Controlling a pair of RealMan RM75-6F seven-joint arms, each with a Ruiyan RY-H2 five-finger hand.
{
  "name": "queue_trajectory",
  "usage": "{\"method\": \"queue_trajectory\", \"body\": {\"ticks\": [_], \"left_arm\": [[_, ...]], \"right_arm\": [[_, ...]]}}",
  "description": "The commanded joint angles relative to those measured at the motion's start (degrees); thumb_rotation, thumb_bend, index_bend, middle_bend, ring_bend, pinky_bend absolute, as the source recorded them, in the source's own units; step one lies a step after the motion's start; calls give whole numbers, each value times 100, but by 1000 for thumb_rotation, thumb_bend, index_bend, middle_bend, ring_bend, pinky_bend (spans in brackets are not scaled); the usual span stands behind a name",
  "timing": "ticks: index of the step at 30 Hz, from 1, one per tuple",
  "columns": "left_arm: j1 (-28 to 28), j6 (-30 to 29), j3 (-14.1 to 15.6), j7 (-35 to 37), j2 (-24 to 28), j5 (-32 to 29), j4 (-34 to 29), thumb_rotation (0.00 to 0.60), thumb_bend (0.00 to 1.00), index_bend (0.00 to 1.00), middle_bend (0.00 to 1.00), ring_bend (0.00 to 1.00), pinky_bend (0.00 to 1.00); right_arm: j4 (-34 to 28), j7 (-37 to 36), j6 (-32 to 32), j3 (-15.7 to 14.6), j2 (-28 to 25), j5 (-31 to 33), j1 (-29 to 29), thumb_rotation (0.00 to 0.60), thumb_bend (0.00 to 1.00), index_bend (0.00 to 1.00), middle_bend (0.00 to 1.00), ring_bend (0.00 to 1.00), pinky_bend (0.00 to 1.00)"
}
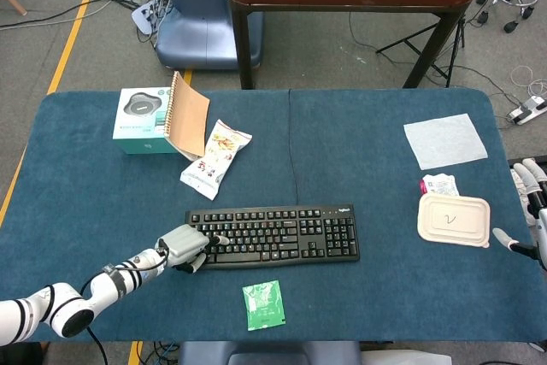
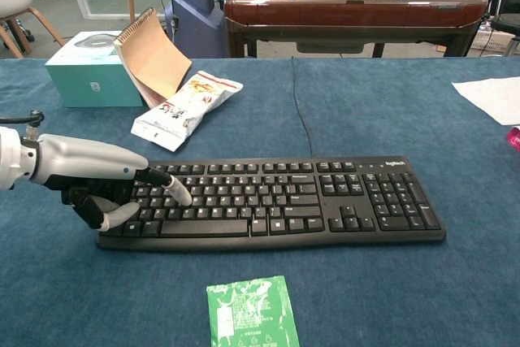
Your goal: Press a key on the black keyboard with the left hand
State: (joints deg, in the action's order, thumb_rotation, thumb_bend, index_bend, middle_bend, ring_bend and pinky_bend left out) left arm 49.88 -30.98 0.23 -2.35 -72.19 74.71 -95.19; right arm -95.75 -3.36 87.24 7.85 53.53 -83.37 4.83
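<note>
The black keyboard (image 1: 282,232) lies near the front middle of the blue table, its cable running away toward the far edge. My left hand (image 1: 182,247) is at the keyboard's left end. In the chest view the left hand (image 2: 97,180) has one finger stretched out, its fingertip (image 2: 183,197) touching a key in the left letter rows of the keyboard (image 2: 325,197). Its other fingers are curled under. My right hand (image 1: 532,207) shows only at the right table edge, fingers spread and holding nothing.
A green packet (image 1: 263,304) lies in front of the keyboard. A snack bag (image 1: 216,159), a brown spiral notebook (image 1: 188,113) and a teal box (image 1: 143,120) stand at the back left. A white lidded container (image 1: 454,220), a pink wrapper (image 1: 438,184) and a napkin (image 1: 445,140) lie right.
</note>
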Motion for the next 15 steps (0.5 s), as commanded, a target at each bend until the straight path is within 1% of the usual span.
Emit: {"method": "queue_trajectory", "body": {"ticks": [1,10,15], "left_arm": [[13,7,22,-28,-19,-37,18,600,681,147,1000,1000,1000],[45,4,72,-97,-23,-142,24,600,681,147,1000,1000,1000],[-12,-207,10,-28,133,-94,-150,600,681,147,1000,1000,1000]], "right_arm": [[0,1,9,-1,0,-9,-3,600,49,0,50,67,41],[-12,16,18,-2,-5,-22,-7,600,49,0,50,67,41],[-22,24,33,2,-19,-17,-18,600,50,0,50,67,41]]}}
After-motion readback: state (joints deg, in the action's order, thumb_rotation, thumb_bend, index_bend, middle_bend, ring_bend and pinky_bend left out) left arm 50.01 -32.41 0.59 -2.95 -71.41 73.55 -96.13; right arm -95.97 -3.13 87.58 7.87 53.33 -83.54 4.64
